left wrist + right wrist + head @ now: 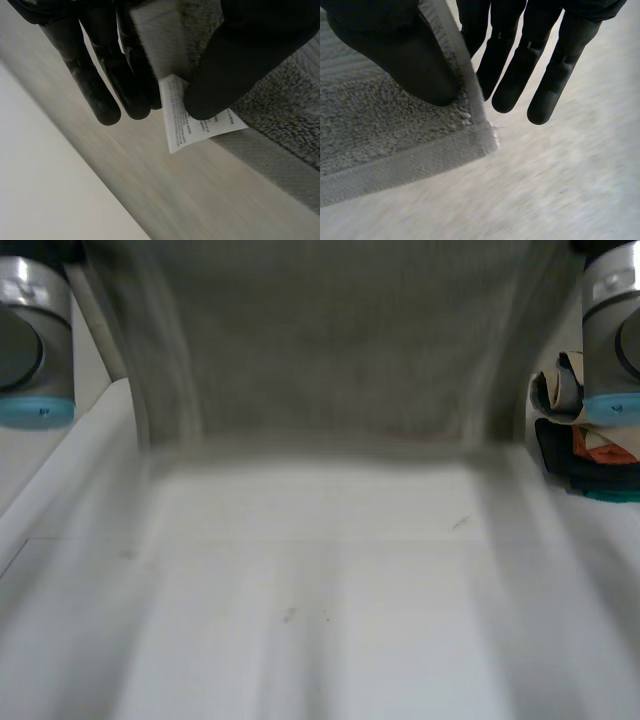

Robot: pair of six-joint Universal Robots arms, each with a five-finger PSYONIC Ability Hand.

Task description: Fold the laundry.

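Above the tabletop (pixel 320 600) | your left hand (pixel 100 75) pinches the towel (pixel 330 350) corner by its label (pixel 180 131) | your right hand (pixel 405 55) pinches another corner | probably to spread it.

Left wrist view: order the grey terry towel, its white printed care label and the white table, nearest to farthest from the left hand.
1. Grey terry towel: pinched in the left hand, thumb against fingers.
2. White printed care label: at the thumb tip.
3. White table: beneath, clear of it.
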